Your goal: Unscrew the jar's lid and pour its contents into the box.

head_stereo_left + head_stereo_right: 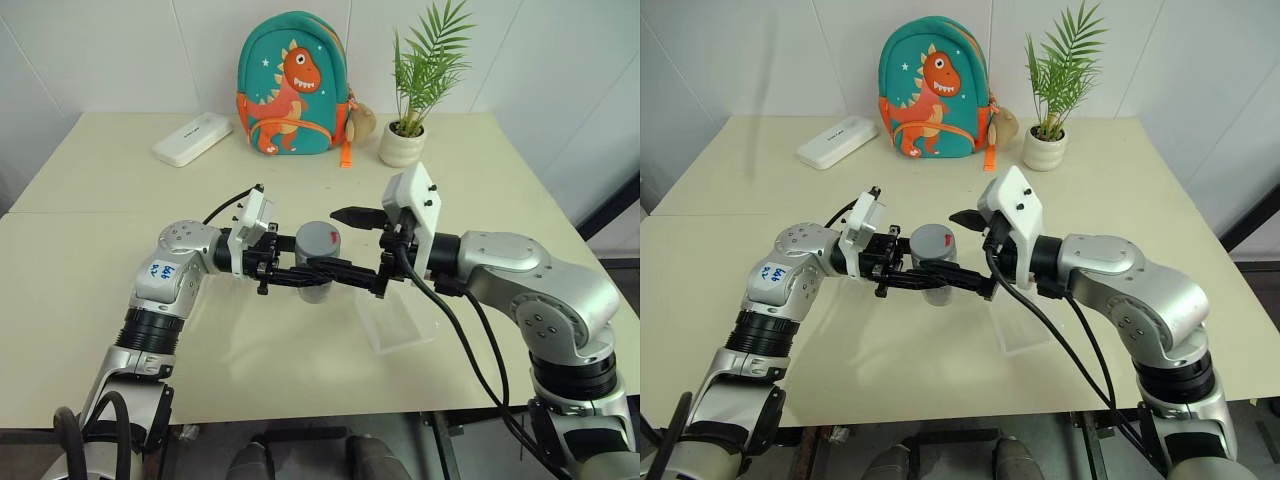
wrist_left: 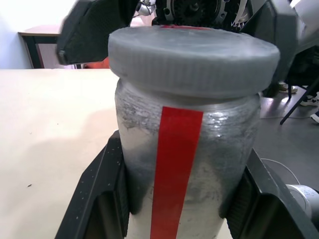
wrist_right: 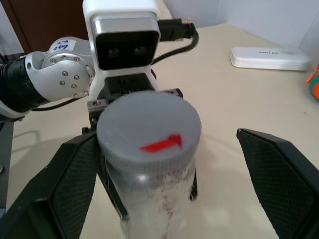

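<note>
flanking capped jar (image 1: 318, 262), right hand (image 3: 164, 184) wide

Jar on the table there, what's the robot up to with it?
The left gripper is shut on the jar, holding it up over the table. The lid is on the jar. The right gripper has its jaws open on either side of the lid, not touching it. The clear box sits on the table beneath the right arm.
</note>
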Motion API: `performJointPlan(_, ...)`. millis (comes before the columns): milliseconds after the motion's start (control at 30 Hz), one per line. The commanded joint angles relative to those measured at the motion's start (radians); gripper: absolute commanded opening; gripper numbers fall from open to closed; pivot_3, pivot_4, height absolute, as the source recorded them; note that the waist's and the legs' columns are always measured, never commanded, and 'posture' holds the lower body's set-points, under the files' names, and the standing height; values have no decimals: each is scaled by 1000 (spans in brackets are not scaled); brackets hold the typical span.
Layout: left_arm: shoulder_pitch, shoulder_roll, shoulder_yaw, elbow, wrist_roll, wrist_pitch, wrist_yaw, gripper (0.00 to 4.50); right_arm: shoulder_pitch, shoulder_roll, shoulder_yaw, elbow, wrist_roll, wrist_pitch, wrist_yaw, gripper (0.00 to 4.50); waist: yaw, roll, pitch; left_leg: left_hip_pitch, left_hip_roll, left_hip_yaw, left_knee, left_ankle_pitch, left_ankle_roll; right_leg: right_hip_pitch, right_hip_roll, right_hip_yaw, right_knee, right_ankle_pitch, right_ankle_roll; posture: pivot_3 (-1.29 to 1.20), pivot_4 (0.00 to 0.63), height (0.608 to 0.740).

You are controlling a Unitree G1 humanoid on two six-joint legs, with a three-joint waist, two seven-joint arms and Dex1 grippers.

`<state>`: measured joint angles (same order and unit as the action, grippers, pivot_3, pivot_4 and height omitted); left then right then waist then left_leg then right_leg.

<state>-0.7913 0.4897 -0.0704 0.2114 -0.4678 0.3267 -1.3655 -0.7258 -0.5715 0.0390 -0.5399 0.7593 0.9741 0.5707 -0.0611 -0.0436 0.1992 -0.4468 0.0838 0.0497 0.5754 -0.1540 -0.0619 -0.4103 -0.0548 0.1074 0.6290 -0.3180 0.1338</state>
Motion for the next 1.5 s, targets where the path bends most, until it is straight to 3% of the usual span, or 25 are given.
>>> performJointPlan(33, 12, 14, 26, -48, -28, -12, -22, 1927, 12, -50, -107, -16, 20, 10, -13, 4474, 4, 0, 0, 0, 0, 0, 0, 0, 0, 0, 0, 0, 0, 0, 0, 0, 150, 740)
performJointPlan(500, 7, 9, 31, -27, -20, -8, -28, 1927, 79, -137, -180, -88, 184, 23, 41, 4474, 6, 0, 0, 0, 0, 0, 1, 0, 0, 1, 0, 0, 0, -2, -3, 0, 150, 740)
performJointPlan(900, -44, -16, 9, 28, -9, -7, -54, 1927, -83, 50, -59, 37, 122, -55, -40, 4474, 5, 0, 0, 0, 0, 0, 2, 0, 0, 0, 0, 1, 0, -2, -4, 0, 150, 740)
performJointPlan(1100, -66, -25, 3, 38, -5, 6, -54, 1927, -133, 150, 59, 120, -8, -78, -94, 4474, 5, 0, 0, 0, 0, 0, 1, 0, 0, 0, 1, 1, 1, 1, 1, 0, 150, 740)
performJointPlan(1500, -69, -25, 3, 45, -6, -2, -55, 1927, -118, 200, 68, 104, 2, -51, -57, 4474, 6, 0, 0, -2, 0, 0, 2, 0, 0, -2, 1, 0, 1, 1, 2, 0, 150, 740)
